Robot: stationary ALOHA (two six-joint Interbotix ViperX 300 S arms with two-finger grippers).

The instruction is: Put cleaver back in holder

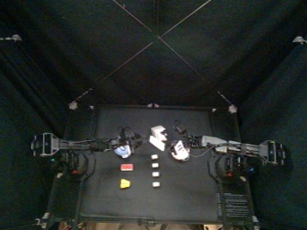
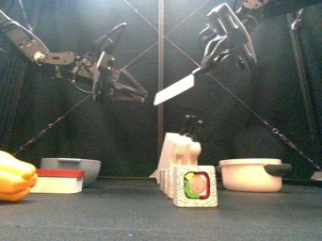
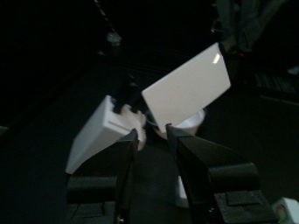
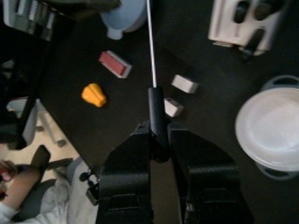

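Note:
My right gripper (image 2: pixel 217 52) is shut on the dark handle of the cleaver and holds it high above the table. The cleaver's white blade (image 2: pixel 176 88) slants down to the left. In the right wrist view the blade (image 4: pixel 152 44) shows edge-on as a thin line beyond the jaws (image 4: pixel 153 131). The holder (image 2: pixel 183 151), a pale upright block with dark handles in it, stands below at mid-table, also in the right wrist view (image 4: pixel 246 19). My left gripper (image 2: pixel 126 89) hangs open and empty left of the blade. Its wrist view shows the blade (image 3: pixel 187 83) above the holder (image 3: pixel 100 131).
Sushi-like white squares (image 2: pixel 195 185) stand in a row before the holder. An orange wedge (image 2: pixel 13 177), a red block (image 2: pixel 60 181) and a bluish bowl (image 2: pixel 70 167) lie at the left. A white round open pot (image 2: pixel 251 174) stands at the right.

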